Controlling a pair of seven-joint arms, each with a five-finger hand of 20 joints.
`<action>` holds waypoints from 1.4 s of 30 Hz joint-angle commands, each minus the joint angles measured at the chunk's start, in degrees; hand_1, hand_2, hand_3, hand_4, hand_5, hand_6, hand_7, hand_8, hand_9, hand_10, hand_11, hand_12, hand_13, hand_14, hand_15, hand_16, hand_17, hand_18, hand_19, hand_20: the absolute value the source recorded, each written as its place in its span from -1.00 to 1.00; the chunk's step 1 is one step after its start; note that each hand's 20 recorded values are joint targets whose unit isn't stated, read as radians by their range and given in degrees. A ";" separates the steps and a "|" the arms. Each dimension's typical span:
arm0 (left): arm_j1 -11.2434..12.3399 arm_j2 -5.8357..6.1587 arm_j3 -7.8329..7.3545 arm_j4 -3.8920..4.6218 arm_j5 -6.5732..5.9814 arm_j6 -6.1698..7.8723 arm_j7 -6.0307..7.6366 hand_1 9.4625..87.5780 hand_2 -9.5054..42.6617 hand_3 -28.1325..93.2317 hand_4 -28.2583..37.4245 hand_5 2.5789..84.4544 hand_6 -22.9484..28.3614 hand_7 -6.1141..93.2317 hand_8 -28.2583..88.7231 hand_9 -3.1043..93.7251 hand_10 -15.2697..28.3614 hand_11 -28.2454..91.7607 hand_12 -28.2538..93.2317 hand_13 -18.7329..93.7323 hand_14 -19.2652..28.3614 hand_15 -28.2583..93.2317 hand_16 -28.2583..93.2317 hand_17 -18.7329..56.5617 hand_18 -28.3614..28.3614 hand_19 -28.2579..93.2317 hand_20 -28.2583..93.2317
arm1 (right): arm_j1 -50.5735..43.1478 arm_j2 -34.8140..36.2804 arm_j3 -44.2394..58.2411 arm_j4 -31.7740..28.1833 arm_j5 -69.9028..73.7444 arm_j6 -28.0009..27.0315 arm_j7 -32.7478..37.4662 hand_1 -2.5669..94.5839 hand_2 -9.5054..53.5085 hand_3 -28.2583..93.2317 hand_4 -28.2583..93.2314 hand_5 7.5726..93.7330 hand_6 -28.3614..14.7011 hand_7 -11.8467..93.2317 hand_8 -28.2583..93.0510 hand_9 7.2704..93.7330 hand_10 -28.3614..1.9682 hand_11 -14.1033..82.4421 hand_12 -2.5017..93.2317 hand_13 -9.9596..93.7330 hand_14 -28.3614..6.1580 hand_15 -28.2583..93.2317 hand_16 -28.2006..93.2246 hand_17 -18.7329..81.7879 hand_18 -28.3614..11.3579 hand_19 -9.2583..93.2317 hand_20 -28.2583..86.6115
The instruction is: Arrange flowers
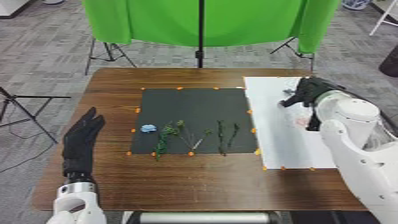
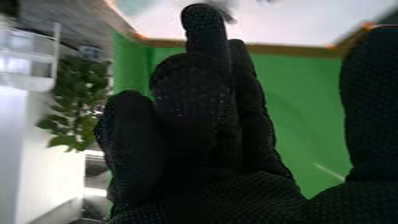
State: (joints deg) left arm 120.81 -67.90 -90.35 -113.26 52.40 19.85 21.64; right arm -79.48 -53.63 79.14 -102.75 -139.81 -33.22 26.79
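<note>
Your right hand (image 1: 311, 90) was over the white sheet (image 1: 302, 152), fingers loosely extended and thumb apart, gripping nothing you could make out; your left hand (image 1: 82, 140) lay open over the table (image 1: 178, 182). The blue flower (image 1: 148, 128) and green stems (image 1: 162, 141) lay on the dark mat (image 1: 195, 107), so you seemed at the placing stage, with picking up a stem next.

A brown wooden table (image 1: 204, 185) bears a dark rectangular mat (image 1: 195, 102). To the mat's right, just beside it, lies a longer white sheet (image 1: 282, 137), reaching past the mat at both the far and near ends. Small orange pieces (image 1: 138, 110) dot the mat's edges; more mark the sheet's near edge.
</note>
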 commanded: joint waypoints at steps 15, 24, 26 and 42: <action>1.40 -0.45 0.19 0.07 0.36 -1.03 -1.22 -0.63 -0.86 0.60 -0.78 0.01 0.09 -0.73 -0.61 -0.06 0.29 -0.27 -0.35 -0.06 0.42 -0.38 -0.51 -0.33 0.35 -0.49 -0.23 | -11.12 -4.07 5.42 2.98 -2.45 8.09 2.84 -0.21 -1.00 0.33 -0.66 0.26 0.30 -0.59 -0.66 0.72 -0.25 -0.34 -0.52 0.91 0.42 0.42 0.02 0.68 -0.04 1.00 0.33; 1.49 -0.45 0.18 0.01 0.19 -0.90 -1.08 -0.63 -0.86 0.60 -0.77 0.01 0.09 -0.73 -0.61 -0.06 0.29 -0.27 -0.35 -0.06 0.42 -0.38 -0.51 -0.33 0.35 -0.50 -0.23 | -11.80 -4.25 4.33 3.39 -1.97 14.55 0.26 -0.20 -1.00 0.35 -0.66 0.27 0.26 -0.58 -0.65 0.74 -0.19 -0.32 -0.52 0.93 0.44 0.41 0.03 0.68 -0.04 1.00 0.34; 1.62 -0.59 0.14 -0.01 0.23 -0.94 -0.90 -0.62 -0.85 0.60 -0.77 0.01 0.09 -0.73 -0.61 -0.06 0.29 -0.27 -0.35 -0.06 0.42 -0.38 -0.51 -0.33 0.35 -0.50 -0.23 | -12.09 -4.27 3.67 3.91 -2.18 17.16 -0.62 -0.10 -1.00 0.38 -0.69 0.36 0.26 -0.55 -0.66 0.79 -0.07 -0.28 -0.51 0.94 0.47 0.41 0.02 0.69 -0.04 1.00 0.35; 1.52 -0.47 -0.15 0.00 -0.03 -0.47 -0.57 -0.61 -0.84 0.59 -0.76 0.01 0.09 -0.73 -0.61 -0.06 0.29 -0.27 -0.35 -0.06 0.42 -0.38 -0.51 -0.33 0.35 -0.50 -0.23 | -0.79 -1.08 -0.49 -3.75 6.44 23.01 -1.25 0.94 -1.00 -0.73 -0.03 0.71 0.14 -0.43 -0.26 1.00 0.22 -0.41 -0.13 1.00 0.64 0.40 0.03 0.75 0.05 1.00 0.35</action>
State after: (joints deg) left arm 121.34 -68.05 -90.69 -113.42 52.55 19.41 21.19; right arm -89.09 -57.12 81.64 -99.98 -136.70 -15.14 27.07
